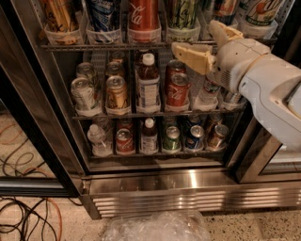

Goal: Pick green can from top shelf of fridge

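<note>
The fridge [178, 186] stands open in front of me. Its top shelf [94, 46] runs along the upper edge of the view, with tall cans in clear cup holders. The green can [182, 13], pale green and white with dark streaks, stands there, right of a red cola can [143, 14]; its top is cut off by the frame. My gripper [194, 36], with tan fingers [190, 54], is open and empty. It is at the front of the top shelf, just below and right of the green can, not touching it.
Also on the top shelf are a yellow can [59, 16], a blue can [103, 14] and a white can with a red-green logo [259, 12]. Lower racks hold short cans and bottles [148, 87]. Cables [26, 214] lie on the floor at left, and crumpled plastic [155, 228] below.
</note>
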Tool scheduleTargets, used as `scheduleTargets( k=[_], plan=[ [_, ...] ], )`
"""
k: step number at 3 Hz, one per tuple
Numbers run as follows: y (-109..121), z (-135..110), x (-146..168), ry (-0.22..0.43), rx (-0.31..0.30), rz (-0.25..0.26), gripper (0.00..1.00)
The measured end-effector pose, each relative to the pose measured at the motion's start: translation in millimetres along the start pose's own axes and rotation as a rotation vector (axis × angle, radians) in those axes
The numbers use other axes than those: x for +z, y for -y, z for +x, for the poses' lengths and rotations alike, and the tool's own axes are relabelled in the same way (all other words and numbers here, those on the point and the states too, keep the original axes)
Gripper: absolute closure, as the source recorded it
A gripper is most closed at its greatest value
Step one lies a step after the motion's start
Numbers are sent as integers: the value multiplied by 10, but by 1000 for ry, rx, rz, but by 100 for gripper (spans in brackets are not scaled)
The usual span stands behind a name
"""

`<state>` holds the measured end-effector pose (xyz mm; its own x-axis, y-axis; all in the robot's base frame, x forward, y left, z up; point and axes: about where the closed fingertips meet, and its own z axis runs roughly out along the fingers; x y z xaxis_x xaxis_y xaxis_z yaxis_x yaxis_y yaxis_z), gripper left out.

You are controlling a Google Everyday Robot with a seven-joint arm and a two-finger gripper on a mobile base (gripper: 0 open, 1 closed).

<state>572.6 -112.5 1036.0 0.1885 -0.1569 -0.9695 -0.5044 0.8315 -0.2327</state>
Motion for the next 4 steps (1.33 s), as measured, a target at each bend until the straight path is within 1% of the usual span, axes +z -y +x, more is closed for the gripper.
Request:
scheduleTargets(
  k=[1, 2, 4],
  plan=[
    [0, 0, 0, 0, 0, 0, 16],
    [-2, -61, 95, 13, -13, -16, 20],
    [51, -44, 233, 21, 3, -25, 23]
  ],
)
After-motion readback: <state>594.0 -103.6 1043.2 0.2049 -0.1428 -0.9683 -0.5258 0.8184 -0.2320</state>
